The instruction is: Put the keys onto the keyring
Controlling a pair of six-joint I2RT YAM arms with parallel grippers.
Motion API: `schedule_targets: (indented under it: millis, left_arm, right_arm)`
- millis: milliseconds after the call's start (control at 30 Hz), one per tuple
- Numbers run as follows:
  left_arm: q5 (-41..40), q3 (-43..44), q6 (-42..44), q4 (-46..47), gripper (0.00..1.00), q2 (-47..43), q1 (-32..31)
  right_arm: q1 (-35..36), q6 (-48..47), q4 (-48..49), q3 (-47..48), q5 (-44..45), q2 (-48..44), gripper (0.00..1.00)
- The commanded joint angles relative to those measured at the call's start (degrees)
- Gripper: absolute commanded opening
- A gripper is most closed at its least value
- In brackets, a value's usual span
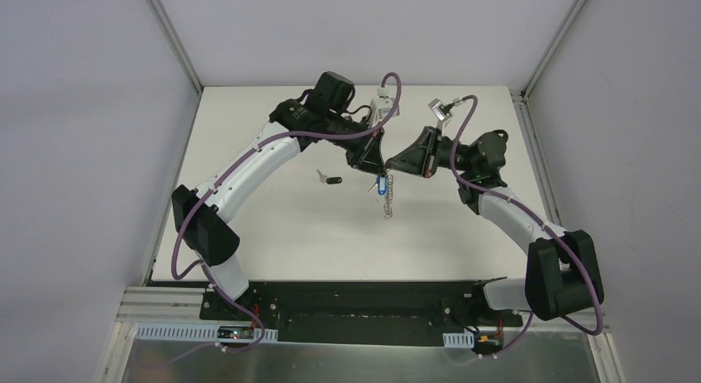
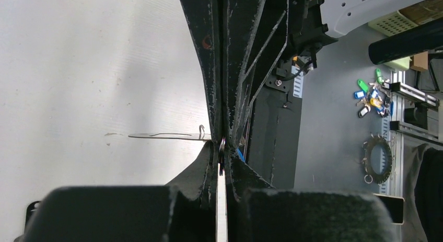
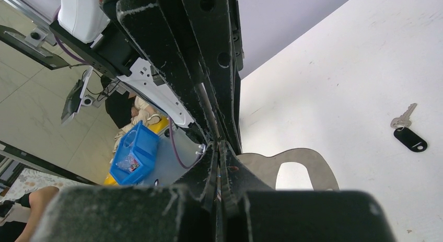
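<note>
Table (image 1: pixel 273 234): white, both arms meeting above its middle.
Right gripper (image 3: pixel 218 148): clamped on the keyring (image 3: pixel 313 161) (clips (image 1: pixel 388 201) dangling).
Left gripper (image 2: pixel 222 148): pinched onto a wire ring (image 2: pixel 222 156).
Blue-tagged key (image 1: pixel 380 184): hanging beneath the tips.
Black-headed key (image 1: pixel 331 180): flat on the table, apart.

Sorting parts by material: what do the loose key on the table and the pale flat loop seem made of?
Loose key: silvery blade, likely metal; its black tag looks like smooth plastic. Pale flat loop: thin, matte grey sheet, probably metal, though plastic is possible.
</note>
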Motion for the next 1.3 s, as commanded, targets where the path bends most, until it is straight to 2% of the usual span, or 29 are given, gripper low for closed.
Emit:
schedule_targets:
  millis: [0, 200, 300, 600, 900, 1000, 1167, 1267]
  left_arm:
    - [-0.35, 1.44, -1.61, -0.21, 0.00, -2.34, -0.39]
    - [-2.56, 13.55, 1.38, -18.63, 0.00, 4.10, -0.39]
    - [-2.64, 17.82, 1.79, -24.63, 0.00, 6.89, -0.39]
    - [-2.61, 17.74, 0.95, -23.06, 0.00, 5.95, -0.39]
    - [-1.42, 17.41, 1.53, -22.29, 0.00, 5.76, -0.39]
    - [-1.16, 16.88, 2.27, -22.61, 0.00, 5.67, -0.39]
    - [-2.84, 16.04, 6.07, -25.27, 0.00, 5.85, -1.91]
    - [-3.57, 15.89, 7.22, -26.34, 0.00, 6.19, -2.96]
  right_arm:
    - [-0.20, -2.01, 3.28, -0.34, -0.26, -1.15, 0.00]
    - [-0.24, -8.37, -1.10, -0.34, -3.21, -3.69, 0.00]
    - [-0.15, -9.46, -1.67, -0.43, -4.53, -4.12, 0.00]
    - [0.10, -15.59, -9.29, -0.91, -5.25, -5.18, 0.00]
    - [0.57, -17.16, -11.93, -1.18, -5.31, -5.45, 0.00]
    - [0.63, -17.54, -12.59, -1.08, -5.49, -5.55, 0.05]
    - [0.68, -16.61, -12.91, 0.24, -4.84, -5.56, 0.21]
    - [0.73, -15.98, -12.83, 0.94, -4.47, -5.13, 0.27]
